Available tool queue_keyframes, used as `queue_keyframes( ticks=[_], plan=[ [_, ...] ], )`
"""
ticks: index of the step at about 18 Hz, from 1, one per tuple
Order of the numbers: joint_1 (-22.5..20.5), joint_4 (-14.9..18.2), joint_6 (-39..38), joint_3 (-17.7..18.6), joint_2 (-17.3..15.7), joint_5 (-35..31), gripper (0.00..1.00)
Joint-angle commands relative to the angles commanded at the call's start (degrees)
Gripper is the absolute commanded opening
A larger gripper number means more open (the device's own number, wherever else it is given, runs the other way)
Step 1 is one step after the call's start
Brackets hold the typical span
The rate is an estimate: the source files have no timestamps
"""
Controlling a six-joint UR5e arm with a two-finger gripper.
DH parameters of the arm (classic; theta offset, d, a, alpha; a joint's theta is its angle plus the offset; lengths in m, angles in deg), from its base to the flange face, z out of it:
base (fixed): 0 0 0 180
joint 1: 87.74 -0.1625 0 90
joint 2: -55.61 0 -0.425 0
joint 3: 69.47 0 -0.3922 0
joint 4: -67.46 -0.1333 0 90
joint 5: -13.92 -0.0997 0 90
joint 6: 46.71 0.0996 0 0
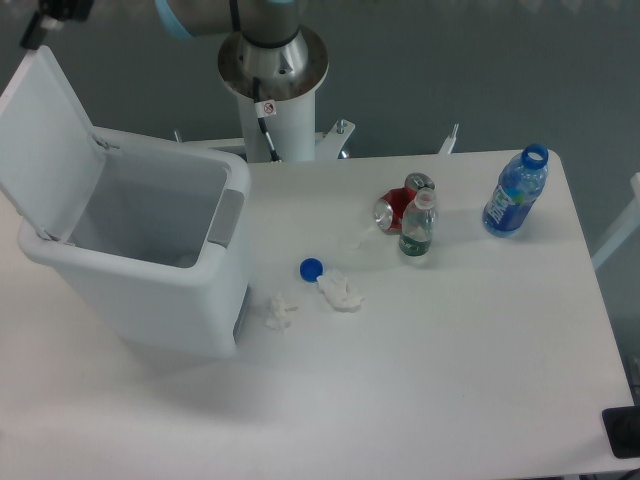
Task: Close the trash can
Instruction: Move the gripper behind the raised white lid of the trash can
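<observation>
One white table against a grey-blue floor, with the robot's pedestal behind it.

On the table's left part stands the trash can, its long side running from the left edge toward the middle, grey latch facing right, lid swung up and leaning left. The gripper is at the lid's top corner, mostly cut off; whether its fingers are apart or together cannot be told.

White trash can; seemingly grey latch
</observation>
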Motion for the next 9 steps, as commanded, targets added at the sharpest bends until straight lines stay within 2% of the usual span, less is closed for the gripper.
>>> queue_keyframes(
  ticks=[6, 9],
  plan=[
    [3.7, -3.3, 0.0, -1.6, 2.1, 0.2, 1.0],
    [5.1, -3.4, 0.0, -1.8, 2.7, 0.2, 1.0]
  ],
)
